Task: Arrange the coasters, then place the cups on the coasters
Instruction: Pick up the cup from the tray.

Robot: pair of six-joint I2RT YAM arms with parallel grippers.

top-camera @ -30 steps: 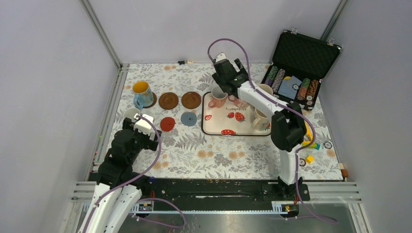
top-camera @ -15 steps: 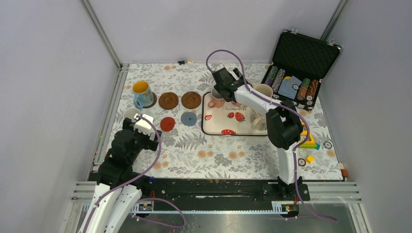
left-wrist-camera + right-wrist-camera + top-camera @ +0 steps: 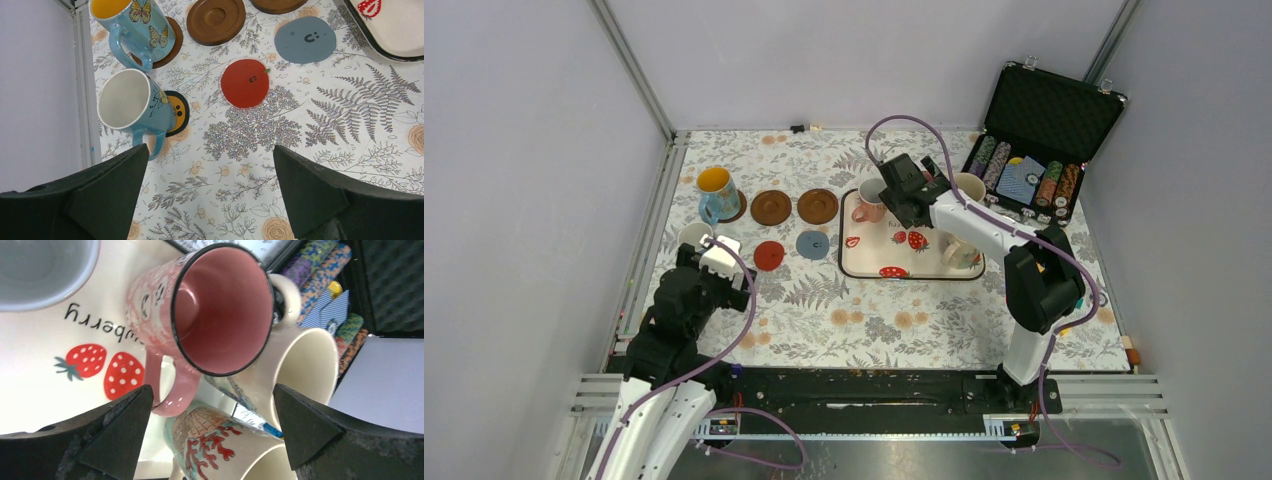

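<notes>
In the left wrist view a blue cup with a yellow inside (image 3: 135, 25) stands on a dark brown coaster (image 3: 170, 47). A white-and-blue cup (image 3: 130, 107) sits on the black coaster with an orange centre (image 3: 177, 112). The red coaster (image 3: 245, 82), grey-blue coaster (image 3: 305, 39) and two brown coasters (image 3: 216, 20) (image 3: 277, 4) lie bare. My left gripper (image 3: 210, 200) hangs open over the cloth, below these. My right gripper (image 3: 212, 435) is open above the tray (image 3: 50, 390), over the pink cup (image 3: 220, 310), a coral-patterned cream cup (image 3: 225, 450) and a plain cream cup (image 3: 300, 370). Another pink cup, with a white inside (image 3: 871, 200), stands at the tray's left.
An open black poker case (image 3: 1034, 150) with striped chips (image 3: 320, 270) stands at the back right, close to the tray. Small coloured blocks (image 3: 1061, 328) lie near the right edge. Metal rails border the floral cloth on the left and at the front.
My right arm has swung from the tray's back-left corner to the right and nearer, and now hovers over the pink cup. The left arm has not moved.
</notes>
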